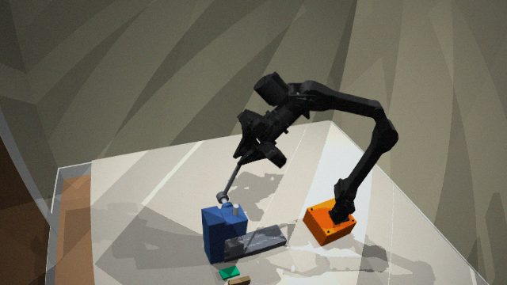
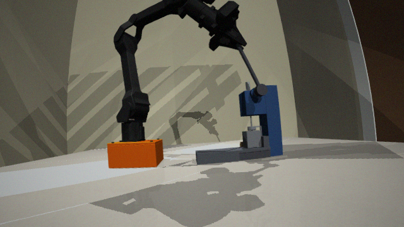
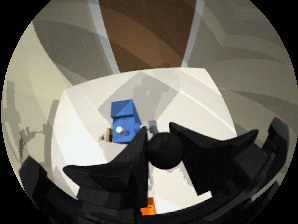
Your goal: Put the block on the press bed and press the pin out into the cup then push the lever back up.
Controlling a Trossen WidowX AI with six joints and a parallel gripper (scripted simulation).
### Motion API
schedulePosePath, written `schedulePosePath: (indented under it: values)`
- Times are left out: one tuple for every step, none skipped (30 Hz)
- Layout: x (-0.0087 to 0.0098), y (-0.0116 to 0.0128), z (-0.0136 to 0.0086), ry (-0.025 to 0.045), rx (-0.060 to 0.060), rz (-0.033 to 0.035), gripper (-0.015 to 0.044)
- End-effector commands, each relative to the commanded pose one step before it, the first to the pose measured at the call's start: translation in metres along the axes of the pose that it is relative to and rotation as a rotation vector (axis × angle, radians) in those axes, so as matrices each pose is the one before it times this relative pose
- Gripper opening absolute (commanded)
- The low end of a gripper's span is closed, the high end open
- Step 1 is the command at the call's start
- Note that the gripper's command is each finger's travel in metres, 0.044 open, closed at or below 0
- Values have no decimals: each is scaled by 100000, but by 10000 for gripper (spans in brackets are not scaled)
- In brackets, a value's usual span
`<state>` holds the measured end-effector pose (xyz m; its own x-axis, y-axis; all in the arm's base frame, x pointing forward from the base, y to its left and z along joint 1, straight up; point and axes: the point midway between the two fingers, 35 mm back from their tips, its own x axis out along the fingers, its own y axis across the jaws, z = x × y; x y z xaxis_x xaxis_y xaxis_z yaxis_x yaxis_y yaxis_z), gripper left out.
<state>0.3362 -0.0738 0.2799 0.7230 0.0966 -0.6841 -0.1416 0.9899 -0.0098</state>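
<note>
Probably heavy and stiff, the blue press (image 1: 213, 235) (image 2: 275, 126) (image 3: 125, 120), at about six o'clock from the gripper (image 1: 240, 159) (image 2: 241, 46) (image 3: 157, 127) in the top view; not to be dragged sideways by the pull. Below its head, the grey bed (image 1: 269, 239) (image 2: 218, 156), running out towards two o'clock in the same view. Upwards to eleven o'clock from its hub in the exterior view, the lever (image 1: 233, 179) (image 2: 249, 67), slim but seemingly rigid; best to take at the far end, for good leverage, and to lead along its arc without bending. Next, the pale grey block (image 2: 249, 139), on the bed at six o'clock under the punch (image 2: 251, 121); likely hard, perhaps easy to slide, so better not to touch now. Smallest, the round black knob (image 3: 165, 151) at the lever's end, clasped between the fingers; smooth, possibly slippery, thus needing a firm squeeze. Impossible to judge exactly, the pin's alignment.
</note>
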Motion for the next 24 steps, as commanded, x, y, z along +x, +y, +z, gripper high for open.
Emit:
schedulePosePath:
  values:
    - [-193,-31,-577,721,209,-389,0]
    - [-18,0,-47,4,0,0,0]
    - [-18,0,-47,4,0,0,0]
    - [-17,0,-47,4,0,0,0]
    - [-17,0,-47,4,0,0,0]
    - [-17,0,-48,4,0,0,0]
    - [-17,0,-48,4,0,0,0]
    - [-17,0,-48,4,0,0,0]
    - [-17,0,-48,4,0,0,0]
    - [-17,0,-48,4,0,0,0]
    - [-16,0,-48,4,0,0,0]
    - [-16,0,-48,4,0,0,0]
    - [-16,0,-48,4,0,0,0]
    - [-16,0,-48,4,0,0,0]
    - [-16,0,-48,4,0,0,0]
    - [-16,0,-48,4,0,0,0]
    - [-15,0,-48,4,0,0,0]
    - [-15,0,-48,4,0,0,0]
    - [-15,0,-48,4,0,0,0]
    - [-15,0,-48,4,0,0,0]
    - [-15,0,-48,4,0,0,0]
    - [-15,0,-48,4,0,0,0]
    - [-15,0,-48,4,0,0,0]
    - [-14,0,-48,4,0,0,0]
